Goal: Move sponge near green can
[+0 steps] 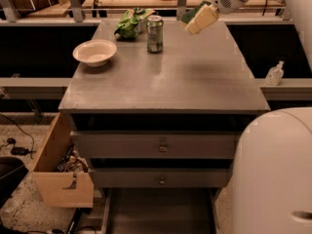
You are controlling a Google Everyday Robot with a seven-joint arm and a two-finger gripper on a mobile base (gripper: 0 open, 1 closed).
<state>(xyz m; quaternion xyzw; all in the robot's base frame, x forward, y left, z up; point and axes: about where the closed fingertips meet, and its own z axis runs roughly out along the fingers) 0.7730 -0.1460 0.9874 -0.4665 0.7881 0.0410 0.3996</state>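
The claw (211, 9) hangs above the far right part of the surface (195, 77), clamped on the sponge (200, 20), which it holds tilted in the air with the claw's pale finger facing the camera and the dark green sponge behind it. The green can (155, 33) stands upright to the sponge's left, apart from it. Just beyond the can lies a bright green bag (128, 24), and a white bowl (95, 52) sits farther left.
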